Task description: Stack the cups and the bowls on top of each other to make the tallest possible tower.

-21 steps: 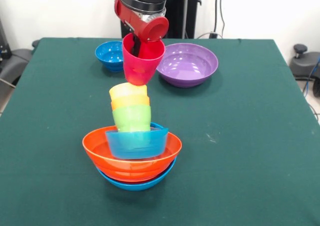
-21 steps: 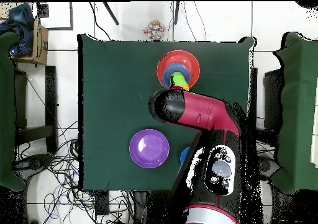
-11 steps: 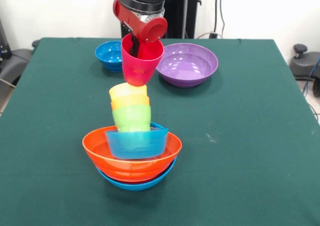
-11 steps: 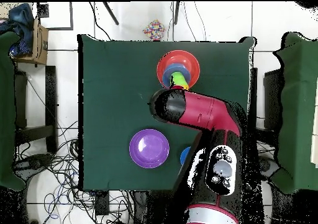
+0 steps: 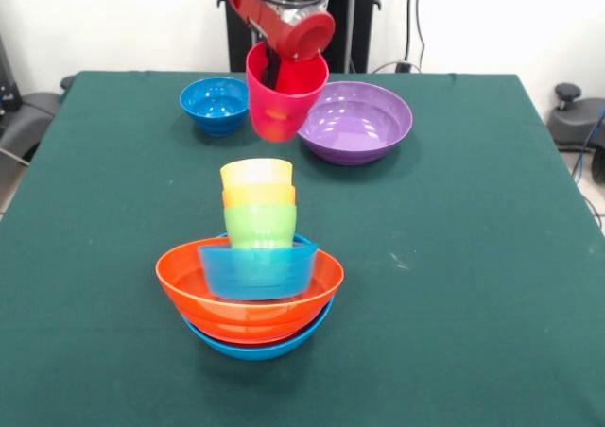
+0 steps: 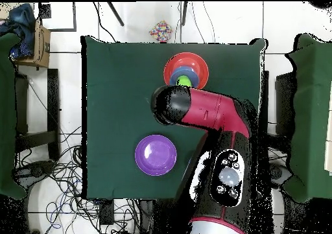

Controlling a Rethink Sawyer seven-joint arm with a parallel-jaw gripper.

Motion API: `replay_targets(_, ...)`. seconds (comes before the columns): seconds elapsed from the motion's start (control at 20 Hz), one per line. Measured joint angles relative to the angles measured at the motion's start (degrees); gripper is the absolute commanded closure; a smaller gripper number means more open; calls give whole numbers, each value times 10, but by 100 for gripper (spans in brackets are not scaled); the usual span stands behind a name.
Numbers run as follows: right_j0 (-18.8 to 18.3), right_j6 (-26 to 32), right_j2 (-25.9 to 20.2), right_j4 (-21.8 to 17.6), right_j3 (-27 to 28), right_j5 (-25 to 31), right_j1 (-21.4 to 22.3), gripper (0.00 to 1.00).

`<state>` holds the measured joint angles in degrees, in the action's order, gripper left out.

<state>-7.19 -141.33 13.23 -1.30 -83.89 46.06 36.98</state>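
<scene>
My gripper (image 5: 277, 74) is shut on the magenta-pink cup (image 5: 284, 113) and holds it upright in the air, above and behind the tower (image 5: 253, 274), clear of it. The tower stands on a large light-blue bowl (image 5: 255, 350), with orange bowls (image 5: 187, 290) and a small light-blue bowl (image 5: 255, 270) nested inside. A green cup (image 5: 260, 226), an orange cup (image 5: 259, 196) and a yellow cup (image 5: 256, 174) sit on top. In the overhead view the arm (image 6: 194, 109) hides the gripper and held cup beside the tower (image 6: 171, 68).
A purple bowl (image 5: 357, 120) and a smaller dark-blue bowl (image 5: 215, 104) sit apart at the far side of the green table (image 5: 473, 257). The purple bowl (image 6: 155, 155) also shows from overhead; the arm covers the dark-blue one there.
The gripper lifted the pink cup up and to the right, away from the yellow cup's top. The three stacked cups went from leaning left to standing upright and lower.
</scene>
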Motion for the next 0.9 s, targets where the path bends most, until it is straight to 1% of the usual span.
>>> replay_targets(0.1, 0, 0, 0, 0, 10, 26, 6, 100)
replay_targets(0.3, 0, 0, 0, 0, 17, 40, 14, 100)
replay_targets(0.9, -6, 0, 0, 0, 19, 42, 37, 100)
